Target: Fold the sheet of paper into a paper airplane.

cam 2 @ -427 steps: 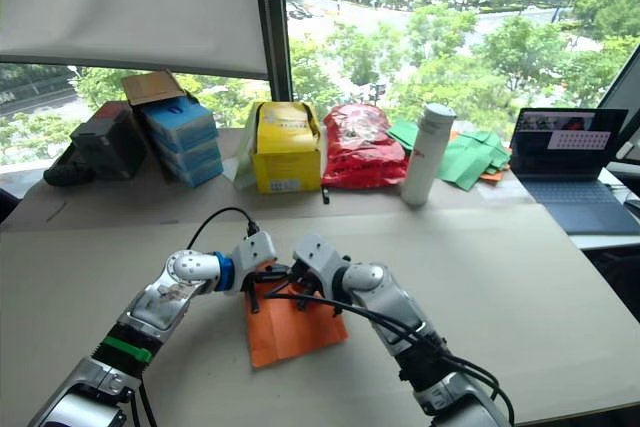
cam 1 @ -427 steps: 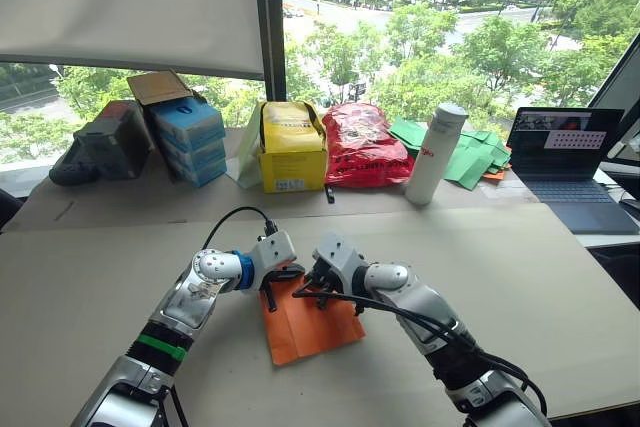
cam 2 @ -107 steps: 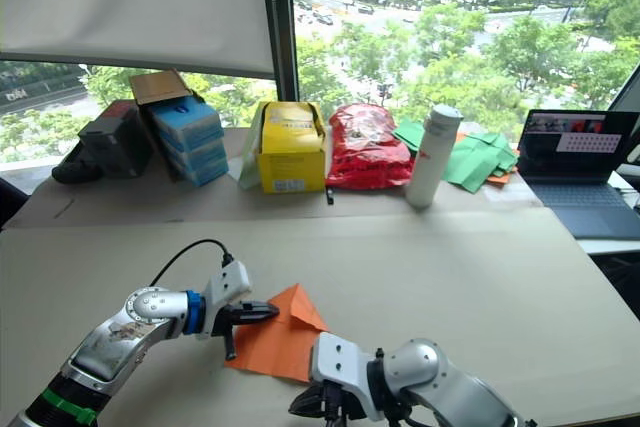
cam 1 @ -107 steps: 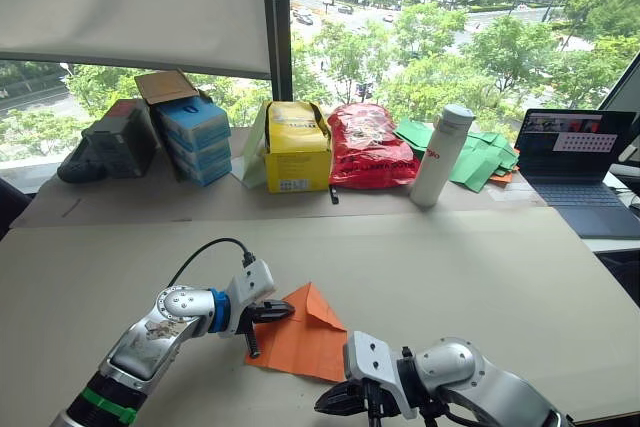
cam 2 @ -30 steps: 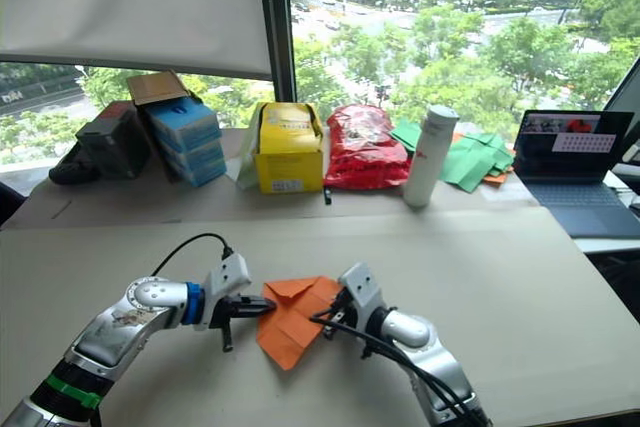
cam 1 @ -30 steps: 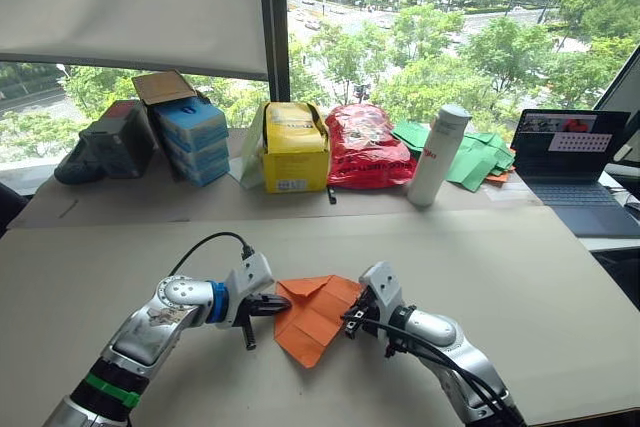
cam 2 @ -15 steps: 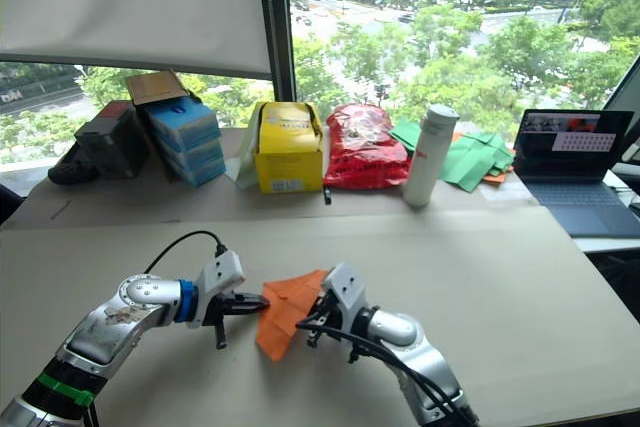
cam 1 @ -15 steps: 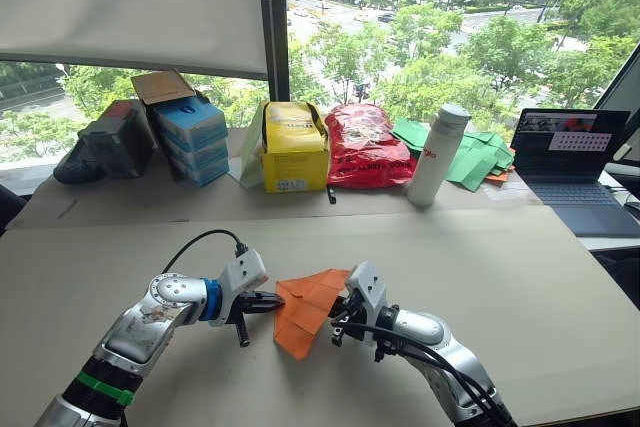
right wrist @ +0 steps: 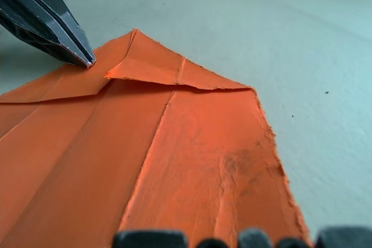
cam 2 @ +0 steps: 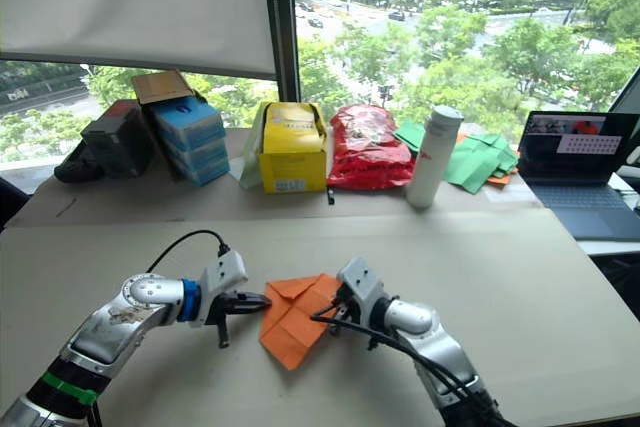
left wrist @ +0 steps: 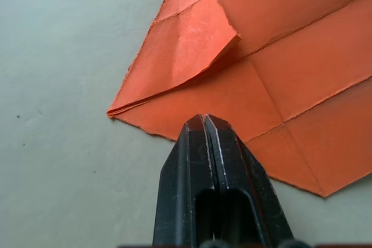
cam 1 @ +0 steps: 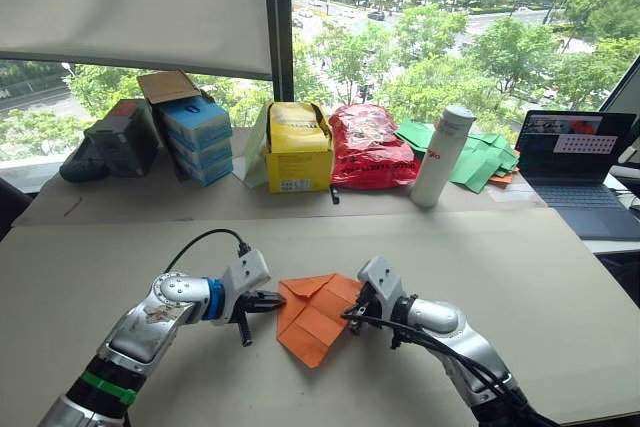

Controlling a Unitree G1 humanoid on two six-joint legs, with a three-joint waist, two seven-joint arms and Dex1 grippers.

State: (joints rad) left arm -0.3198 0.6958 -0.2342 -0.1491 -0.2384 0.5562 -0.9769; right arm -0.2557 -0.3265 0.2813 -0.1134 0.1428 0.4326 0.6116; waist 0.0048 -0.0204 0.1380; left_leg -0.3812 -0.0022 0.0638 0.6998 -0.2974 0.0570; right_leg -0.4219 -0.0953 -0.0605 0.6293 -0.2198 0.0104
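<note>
One sheet of paper (cam 1: 318,315), bright orange and partly folded with several crease lines, lies flat on a pale grey-green worktop (cam 1: 520,267) between two robot grippers. The left gripper (cam 1: 272,301) has its jaws pressed together, and their tip rests on the edge of the paper nearest to it. The right gripper (cam 1: 352,310) sits at the opposite edge of the paper; whether its jaws are apart or together cannot be told. The paper has a pointed end (cam 1: 316,361) that aims toward the robot, so its long axis runs from the far side between the jaws to the near side. At the far corner by the left jaws, a small triangular flap (left wrist: 189,45) is folded over and lifts slightly. Along the back of the worktop stand one stack of blue boxes (cam 1: 194,137), one dark case (cam 1: 110,145), one yellow box (cam 1: 296,147), one red crinkly bag (cam 1: 367,147), one white bottle (cam 1: 440,155), a heap of green papers (cam 1: 480,157) and one open laptop (cam 1: 575,162). Behind them a large window with a half-lowered white blind (cam 1: 130,2) looks out on green trees and a road.
</note>
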